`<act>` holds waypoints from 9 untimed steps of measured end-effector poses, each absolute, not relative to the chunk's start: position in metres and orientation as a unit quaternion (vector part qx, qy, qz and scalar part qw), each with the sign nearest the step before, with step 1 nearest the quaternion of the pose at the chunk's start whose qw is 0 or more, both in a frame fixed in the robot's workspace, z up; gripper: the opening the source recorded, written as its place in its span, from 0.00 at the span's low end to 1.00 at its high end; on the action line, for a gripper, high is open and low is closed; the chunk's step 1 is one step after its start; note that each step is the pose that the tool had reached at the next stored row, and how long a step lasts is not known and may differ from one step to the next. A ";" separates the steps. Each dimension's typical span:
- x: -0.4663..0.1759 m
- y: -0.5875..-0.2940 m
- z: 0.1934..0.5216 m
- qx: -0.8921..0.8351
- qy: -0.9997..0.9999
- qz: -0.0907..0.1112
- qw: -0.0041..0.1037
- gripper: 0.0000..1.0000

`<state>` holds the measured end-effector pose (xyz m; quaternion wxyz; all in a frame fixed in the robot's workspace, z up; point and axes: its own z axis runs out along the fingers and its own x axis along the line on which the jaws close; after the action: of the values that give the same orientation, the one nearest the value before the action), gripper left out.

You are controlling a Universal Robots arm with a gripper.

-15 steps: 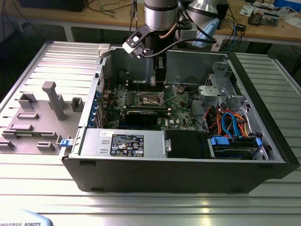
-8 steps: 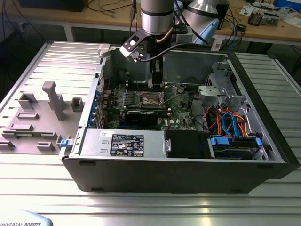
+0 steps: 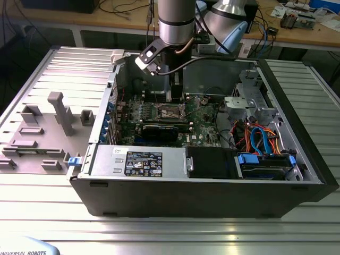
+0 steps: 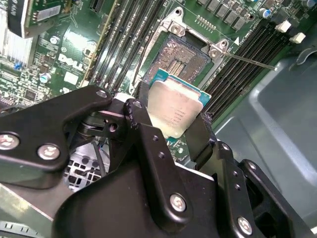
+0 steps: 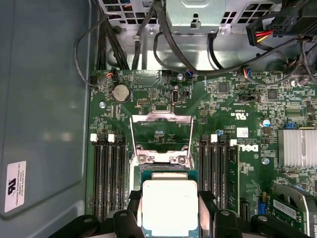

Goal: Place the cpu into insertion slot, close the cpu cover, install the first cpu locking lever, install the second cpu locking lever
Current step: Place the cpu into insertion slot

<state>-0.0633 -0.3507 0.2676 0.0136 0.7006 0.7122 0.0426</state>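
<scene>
In both wrist views my gripper (image 4: 172,121) (image 5: 170,214) is shut on the cpu (image 4: 176,108) (image 5: 170,206), a silver-topped square chip on a green carrier. A black finger (image 4: 140,113) presses each of two opposite edges. The chip hangs a little above the insertion slot (image 4: 179,55), whose dark centre lies bare in its silvery rim. The cpu cover (image 5: 161,133) stands raised on its hinge beyond the chip. A thin locking lever (image 4: 250,61) sticks out beside the socket. In the exterior view the gripper (image 3: 176,91) is low inside the case, over the socket (image 3: 170,110).
The green motherboard (image 3: 204,125) lies in an open black computer case (image 3: 202,194). Long memory slots (image 5: 106,173) flank the socket on both sides. A black card (image 3: 159,131), a power supply (image 3: 139,159) and bundled cables (image 3: 257,137) crowd the case. Grey fixtures (image 3: 61,112) stand outside it.
</scene>
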 end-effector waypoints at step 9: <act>-0.066 -0.348 0.248 0.696 0.716 0.043 0.013 0.54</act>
<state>-0.0659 -0.3482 0.2482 0.0133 0.6963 0.7163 0.0427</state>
